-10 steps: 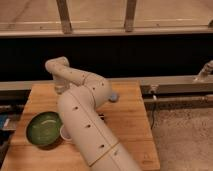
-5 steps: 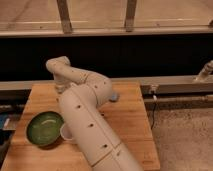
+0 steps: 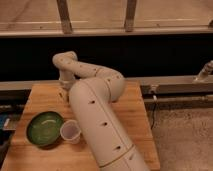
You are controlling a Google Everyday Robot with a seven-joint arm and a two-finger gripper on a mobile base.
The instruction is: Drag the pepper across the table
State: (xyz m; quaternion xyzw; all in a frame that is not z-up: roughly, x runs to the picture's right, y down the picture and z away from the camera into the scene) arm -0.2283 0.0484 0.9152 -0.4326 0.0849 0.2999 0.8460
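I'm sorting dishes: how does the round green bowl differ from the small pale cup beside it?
The round green bowl is wide and shallow; the small pale cup is narrower and deeper. The bowl is dark green, the cup translucent pinkish. Both stand upright on the wooden table. The gripper, shut, hangs near the table's far left.

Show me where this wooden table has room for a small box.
Bare wood on the light wooden table lies right of the white robot arm, to the edge, and in the back-left corner beside the gripper, whose jaws are shut. The front-left is crowded: round green bowl and small clear cup stand close together.
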